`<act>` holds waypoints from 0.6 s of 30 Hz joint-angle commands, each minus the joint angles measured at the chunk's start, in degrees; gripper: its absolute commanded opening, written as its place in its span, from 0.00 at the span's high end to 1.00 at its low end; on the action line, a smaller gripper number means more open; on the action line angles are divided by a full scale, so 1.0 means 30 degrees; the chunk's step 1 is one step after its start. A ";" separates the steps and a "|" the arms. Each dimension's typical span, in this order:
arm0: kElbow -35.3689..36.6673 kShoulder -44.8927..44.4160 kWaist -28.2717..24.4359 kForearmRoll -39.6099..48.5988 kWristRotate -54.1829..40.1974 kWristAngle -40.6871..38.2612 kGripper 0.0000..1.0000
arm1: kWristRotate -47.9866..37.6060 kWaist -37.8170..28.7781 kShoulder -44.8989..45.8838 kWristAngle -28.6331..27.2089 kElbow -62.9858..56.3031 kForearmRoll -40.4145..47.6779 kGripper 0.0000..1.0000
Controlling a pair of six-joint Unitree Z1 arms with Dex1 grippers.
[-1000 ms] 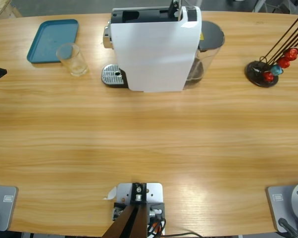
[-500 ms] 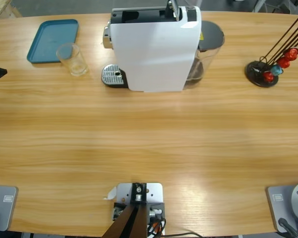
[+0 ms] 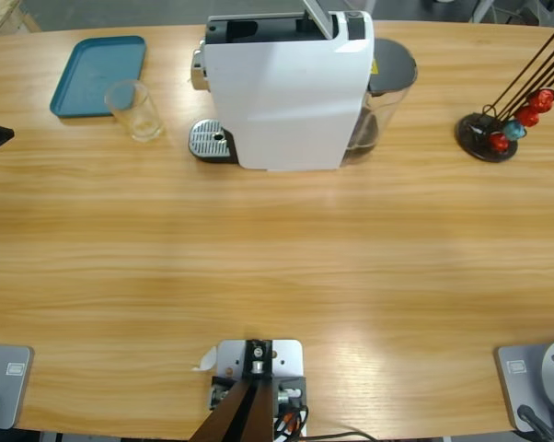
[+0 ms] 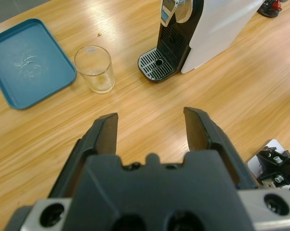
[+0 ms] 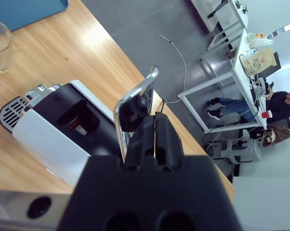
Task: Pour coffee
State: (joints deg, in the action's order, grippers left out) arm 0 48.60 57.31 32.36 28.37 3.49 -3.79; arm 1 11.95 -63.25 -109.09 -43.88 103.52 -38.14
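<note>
None of the coffee was out yet: I could see no dark liquid anywhere, and the glass (image 4: 94, 67) stood empty ahead and to the left of the left gripper (image 4: 152, 127), whose jaws were spread wide over bare wood. That glass sat beside the drip grate (image 4: 157, 65), not on it, just clear of the near rim of the blue tray (image 4: 24, 62). What had changed over the last second was the chrome lever (image 5: 135, 103) on top of the coffee machine (image 3: 286, 92): it had swung forward and down. The right gripper (image 5: 154, 139) had its jaws pressed together just beside the lever; I couldn't tell whether they touched it. I judged that the machine was being closed, with pouring still to come. Ahead of the left gripper the table (image 3: 277, 267) lay open; the capsule stand (image 3: 489, 133) stood beyond the machine, well clear.
</note>
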 commanded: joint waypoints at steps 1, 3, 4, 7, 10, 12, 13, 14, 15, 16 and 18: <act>-0.0762 0.0538 0.0172 -0.0199 0.0212 -0.0317 0.41 | -0.0321 -0.0714 -0.2649 0.0200 -0.0059 0.0057 1.00; -0.0756 0.0573 0.0172 -0.0199 0.0212 -0.0317 0.41 | -0.0321 -0.0714 -0.2795 0.0241 0.0017 0.0057 1.00; -0.0762 0.0585 0.0172 -0.0199 0.0212 -0.0317 0.41 | -0.0321 -0.0714 -0.2871 0.0264 0.0047 0.0057 1.00; -0.0762 0.0614 0.0172 -0.0199 0.0242 -0.0317 0.41 | -0.0392 -0.0714 -0.3065 0.0429 0.0135 0.0057 1.00; -0.0732 0.0678 0.0172 -0.0199 0.0242 -0.0317 0.41 | -0.0562 -0.0714 -0.3246 0.0534 0.0181 0.0057 1.00; -0.0732 0.0702 0.0172 -0.0199 0.0242 -0.0317 0.41 | -0.0638 -0.0714 -0.3387 0.0593 0.0199 0.0057 1.00; -0.0732 0.0719 0.0172 -0.0205 0.0242 -0.0317 0.41 | -0.0685 -0.0714 -0.3445 0.0675 0.0211 0.0057 1.00; -0.0732 0.0731 0.0172 -0.0199 0.0242 -0.0317 0.41 | -0.0720 -0.0714 -0.3492 0.0727 0.0211 0.0057 1.00; -0.0732 0.0725 0.0172 -0.0199 0.0248 -0.0317 0.41 | -0.0749 -0.0714 -0.3569 0.0751 0.0234 0.0057 1.00; -0.0732 0.0725 0.0172 -0.0199 0.0271 -0.0317 0.41 | -0.0808 -0.0714 -0.3633 0.0774 0.0240 0.0057 1.00; -0.0732 0.0713 0.0172 -0.0199 0.0271 -0.0317 0.41 | -0.0878 -0.0714 -0.3727 0.0815 0.0240 0.0057 1.00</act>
State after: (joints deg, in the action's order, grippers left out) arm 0 48.60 58.00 32.36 28.37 3.69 -3.81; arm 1 10.50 -63.25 -112.82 -43.78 106.13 -38.13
